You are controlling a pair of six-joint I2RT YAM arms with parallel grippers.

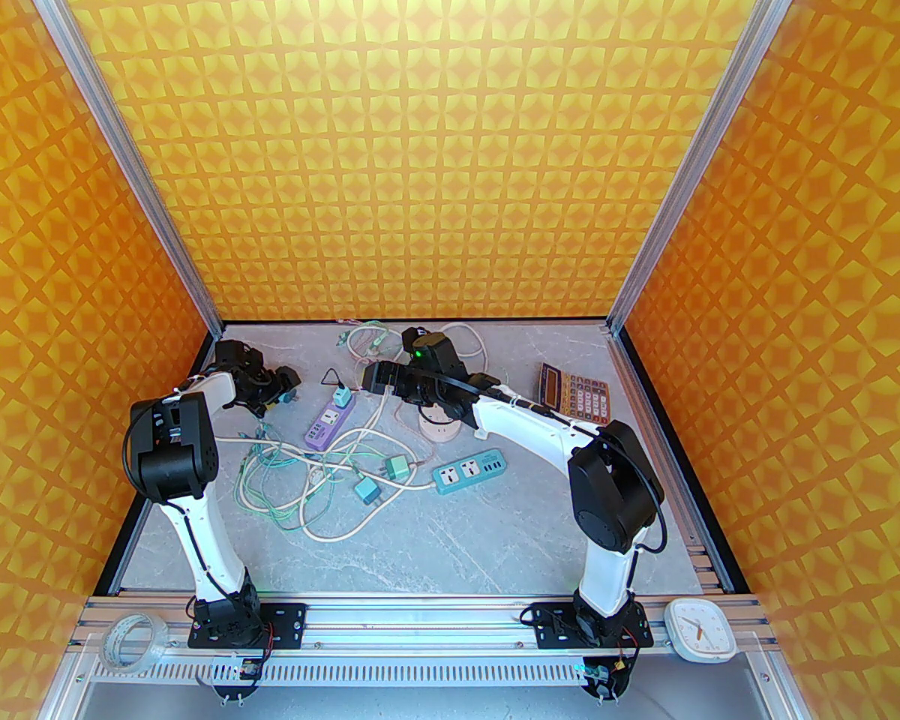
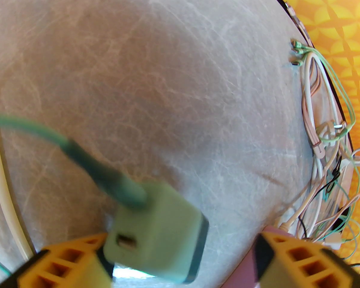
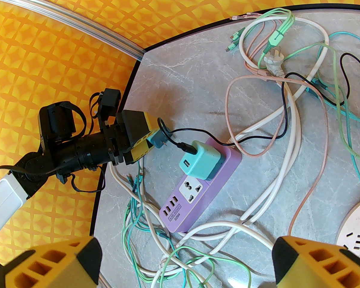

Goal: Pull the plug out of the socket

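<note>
A pale green plug block [image 2: 159,229] on a teal cable sits between the wide-apart yellow fingers of my left gripper [image 2: 183,241]. It touches the left finger and stands apart from the right one, blurred. In the right wrist view this plug [image 3: 158,139] is at the left gripper's [image 3: 148,136] tips, prongs bare, off the purple socket strip [image 3: 210,187]. A teal adapter [image 3: 201,163] with a black cable stays plugged into that strip. My right gripper [image 3: 186,268] hangs open above the strip [image 1: 330,423], holding nothing.
Tangled white, green, pink and black cables [image 1: 300,477] lie around the strip. A round white socket [image 1: 439,428], a teal power strip [image 1: 471,471], two loose adapters [image 1: 397,467] and a calculator [image 1: 576,394] lie to the right. The table's left edge is close to the left gripper [image 1: 289,394].
</note>
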